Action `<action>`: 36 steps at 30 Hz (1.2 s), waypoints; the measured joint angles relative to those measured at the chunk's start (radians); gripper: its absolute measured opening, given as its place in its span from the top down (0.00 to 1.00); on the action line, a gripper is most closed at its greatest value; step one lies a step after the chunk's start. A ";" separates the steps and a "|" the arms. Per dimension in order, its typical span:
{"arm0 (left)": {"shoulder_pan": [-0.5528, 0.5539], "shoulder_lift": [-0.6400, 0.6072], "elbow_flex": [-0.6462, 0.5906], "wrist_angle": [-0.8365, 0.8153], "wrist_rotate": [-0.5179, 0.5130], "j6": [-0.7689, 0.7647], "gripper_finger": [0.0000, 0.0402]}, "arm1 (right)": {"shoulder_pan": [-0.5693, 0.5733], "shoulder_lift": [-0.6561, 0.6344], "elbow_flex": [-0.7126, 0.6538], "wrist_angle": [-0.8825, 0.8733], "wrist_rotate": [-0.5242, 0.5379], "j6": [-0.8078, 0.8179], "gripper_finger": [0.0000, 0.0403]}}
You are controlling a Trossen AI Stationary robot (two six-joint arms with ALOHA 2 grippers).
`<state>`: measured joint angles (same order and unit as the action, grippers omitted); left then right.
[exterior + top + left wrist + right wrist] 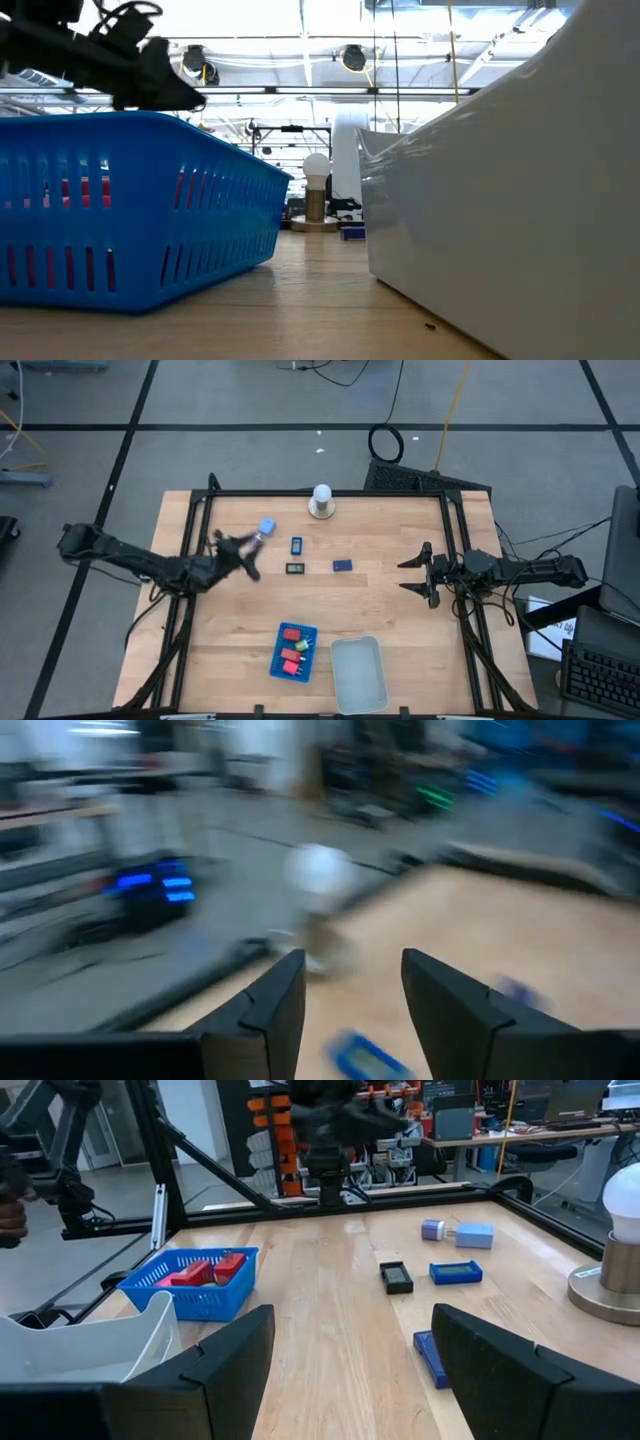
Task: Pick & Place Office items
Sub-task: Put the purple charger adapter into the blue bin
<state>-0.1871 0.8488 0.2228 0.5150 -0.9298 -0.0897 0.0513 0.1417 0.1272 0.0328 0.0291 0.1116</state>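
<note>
Several office items lie flat on the wooden table: a light blue block point(266, 527) with a small purple piece point(432, 1230) beside it, a blue rectangle point(296, 545), a black rectangular piece point(295, 569) and a dark blue rectangle point(342, 565). Red blocks point(291, 653) and a green bit point(304, 646) lie in the blue tray point(277, 660). My left gripper point(243, 555) hovers at the table's left, just left of the loose items, open and empty, its wrist view blurred. My right gripper point(420, 573) waits open at the table's right.
A white ball on a round base point(321, 501) stands at the far edge. A whitish-grey tray point(358, 673) sits by the near edge, right of the blue tray. A black frame point(455, 560) runs along the table's sides. Bare wood lies between the loose items and the trays.
</note>
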 joint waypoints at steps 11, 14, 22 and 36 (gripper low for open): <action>0.154 -0.072 0.003 -0.055 -0.137 -0.116 0.61 | 0.000 0.000 0.000 0.000 0.021 0.000 0.35; 0.153 -0.072 0.001 -0.053 -0.090 -0.115 0.61 | 0.000 0.000 0.000 0.000 0.022 0.000 0.35; 0.247 -0.048 0.059 -0.272 0.049 -0.170 0.59 | 0.000 0.000 0.000 0.000 0.022 0.000 0.35; 0.563 0.141 0.272 -0.810 0.463 -0.373 0.27 | 0.000 0.000 0.000 0.000 0.021 0.000 0.35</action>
<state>0.3762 0.9894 0.4950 -0.2953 -0.4672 -0.4626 0.0513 0.1417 0.1272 0.0330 0.0505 0.1115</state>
